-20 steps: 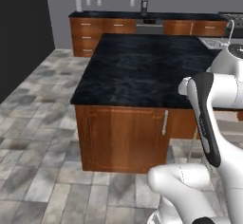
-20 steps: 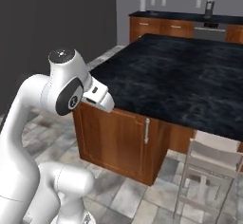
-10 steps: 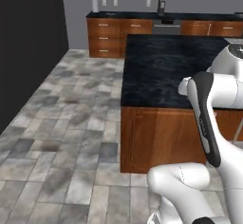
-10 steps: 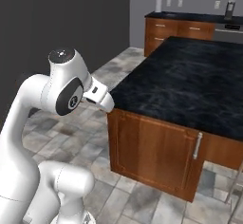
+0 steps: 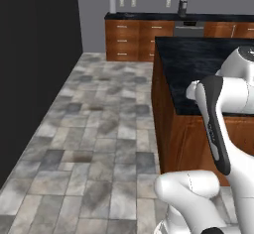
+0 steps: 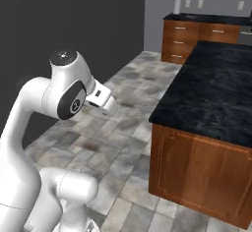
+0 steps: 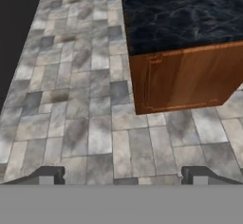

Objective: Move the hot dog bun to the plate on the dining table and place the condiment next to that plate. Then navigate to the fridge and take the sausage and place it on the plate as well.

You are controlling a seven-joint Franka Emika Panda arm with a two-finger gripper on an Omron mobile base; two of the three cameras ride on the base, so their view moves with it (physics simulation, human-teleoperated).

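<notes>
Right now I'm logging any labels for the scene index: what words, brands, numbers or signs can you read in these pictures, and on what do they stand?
None: no readable text in any view.
Dining table: plain black marbled top and plain wood base, no label.
Wall counter: drawers with handles, no lettering.
Small items on the far counter: too small and blurred to tell any print.
Floor tiles: unmarked.

Dining table (image 5: 198, 62) stands right of floor (image 5: 94, 129); wall counters (image 5: 149, 32) behind.
</notes>
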